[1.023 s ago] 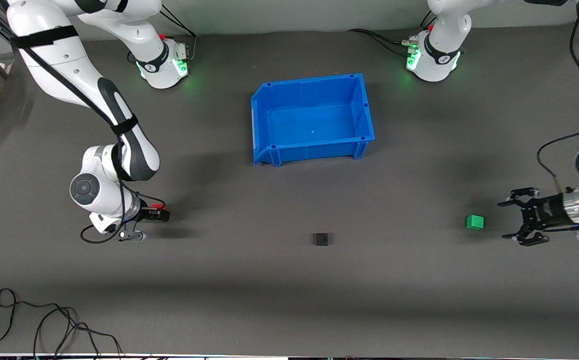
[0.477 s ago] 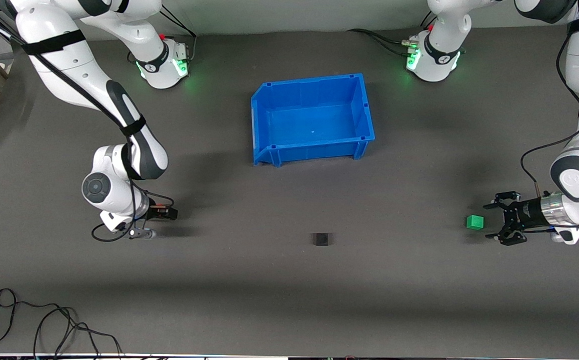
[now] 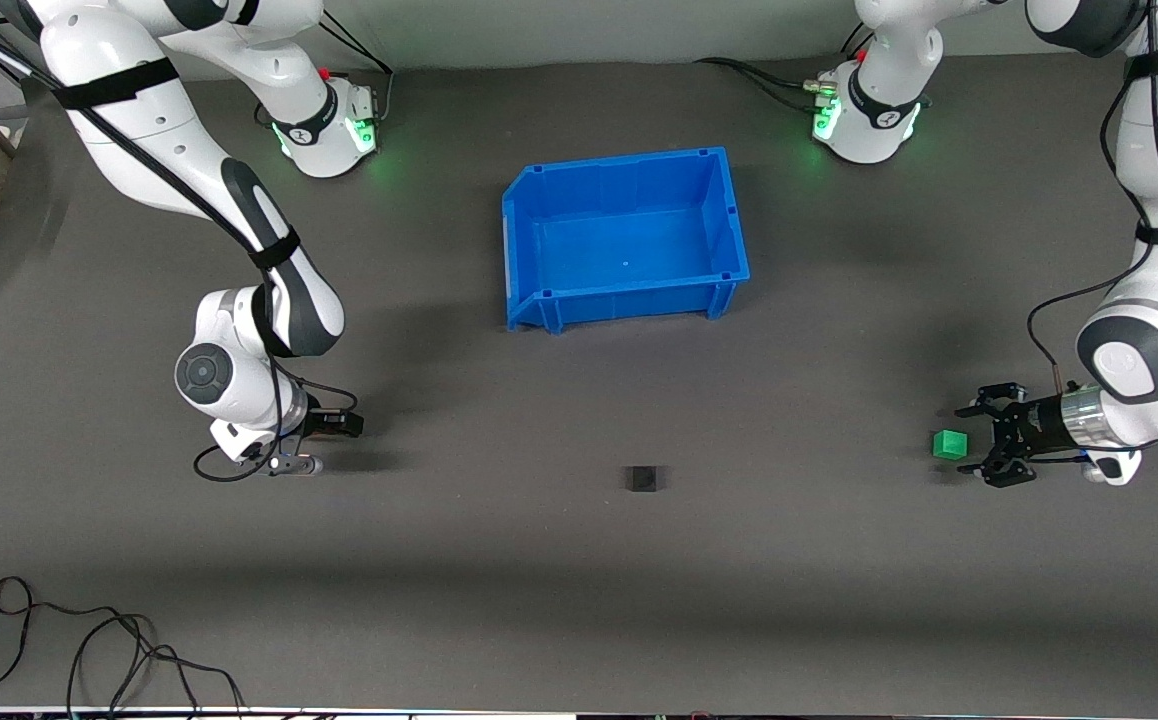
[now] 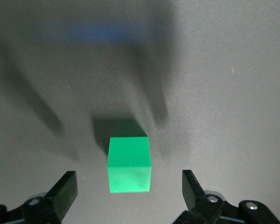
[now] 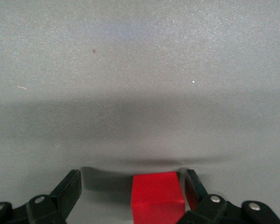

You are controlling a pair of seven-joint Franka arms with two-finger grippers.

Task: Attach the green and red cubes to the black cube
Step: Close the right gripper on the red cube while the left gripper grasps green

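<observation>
I note the grey mat point(image 3: 579, 600) covering the table, and the blue bin point(image 3: 625, 236) standing at its middle between the two arm bases, farther from the front camera than all three cubes. The right gripper point(image 3: 344, 424) sits low over the mat toward the right arm's end of the table; in its wrist view the red cube point(image 5: 157, 198) lies against one finger point(image 5: 194, 191) while the other finger stands apart from it, so I record the jaws as parted and not clamped. The left gripper point(image 3: 974, 442) is low at the left arm's end, fingers spread wide, with the green cube point(image 3: 949, 444) resting on the mat just beside their tips, untouched. The black cube point(image 3: 644, 479) sits alone on the mat between the two grippers, well apart from both.
</observation>
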